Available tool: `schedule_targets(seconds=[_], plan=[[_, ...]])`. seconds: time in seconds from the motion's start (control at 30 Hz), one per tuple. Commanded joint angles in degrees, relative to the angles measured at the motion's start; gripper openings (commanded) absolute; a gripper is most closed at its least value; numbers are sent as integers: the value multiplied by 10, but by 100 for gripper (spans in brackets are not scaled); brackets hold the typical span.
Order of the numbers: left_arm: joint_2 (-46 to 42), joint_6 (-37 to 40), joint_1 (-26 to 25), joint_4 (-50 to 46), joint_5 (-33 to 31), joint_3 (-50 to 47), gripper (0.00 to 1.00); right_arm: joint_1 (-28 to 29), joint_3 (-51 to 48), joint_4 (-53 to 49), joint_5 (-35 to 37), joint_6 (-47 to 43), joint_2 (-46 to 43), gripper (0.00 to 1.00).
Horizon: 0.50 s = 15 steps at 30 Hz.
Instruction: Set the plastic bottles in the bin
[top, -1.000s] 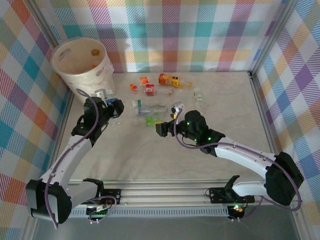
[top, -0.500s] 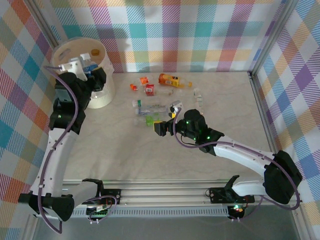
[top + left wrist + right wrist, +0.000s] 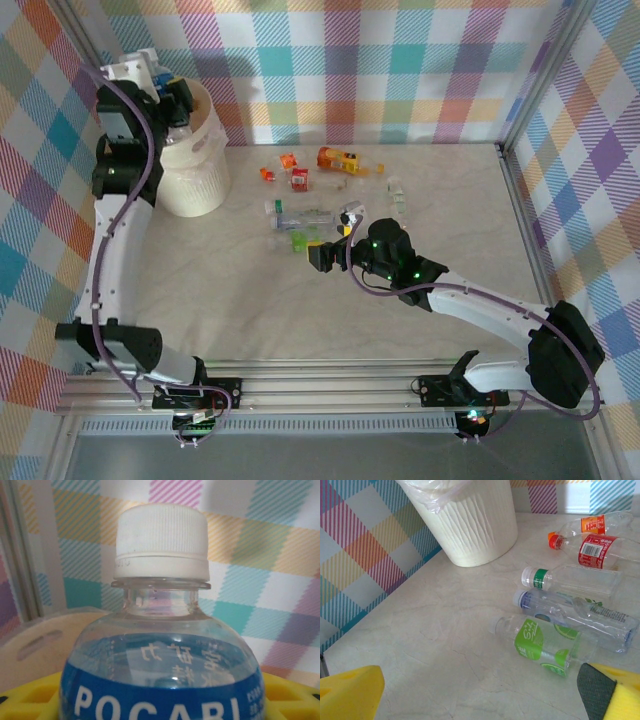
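My left gripper [image 3: 170,90] is raised over the rim of the cream-white bin [image 3: 196,172] at the far left, shut on a clear bottle [image 3: 160,630] with a white cap and a blue label. Its yellow pads [image 3: 35,700] sit on either side of the label. Several plastic bottles lie on the table: an orange-labelled one [image 3: 338,160], a red-labelled one [image 3: 299,178] and clear ones [image 3: 300,215]. My right gripper [image 3: 318,255] hangs open, well above the table, just short of a green-labelled bottle [image 3: 540,645]. Nothing lies between its pads [image 3: 350,692].
The bin [image 3: 470,525] stands against the checked left wall. Metal frame posts [image 3: 515,90] rise at the table's back corners. A small bottle [image 3: 398,200] lies right of the cluster. The near half of the table [image 3: 300,320] is bare marble.
My left arm has lifted the blue-labelled bottle from beside the bin up to above its rim. The right arm has barely moved.
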Motion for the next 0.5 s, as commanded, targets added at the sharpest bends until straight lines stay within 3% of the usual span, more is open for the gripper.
schedule_targets(seconds=[0.0, 0.17, 0.37, 0.47], plan=[[52, 12, 41, -36, 25, 66, 43, 1, 13, 7, 7, 7, -16, 100], [152, -16, 80, -73, 84, 165, 43, 1, 17, -1, 10, 11, -15, 100], [238, -20, 97, -89, 90, 245, 43, 1, 19, -15, 14, 14, -20, 100], [275, -37, 108, -94, 134, 273, 44, 1, 14, -18, 19, 14, -25, 100]])
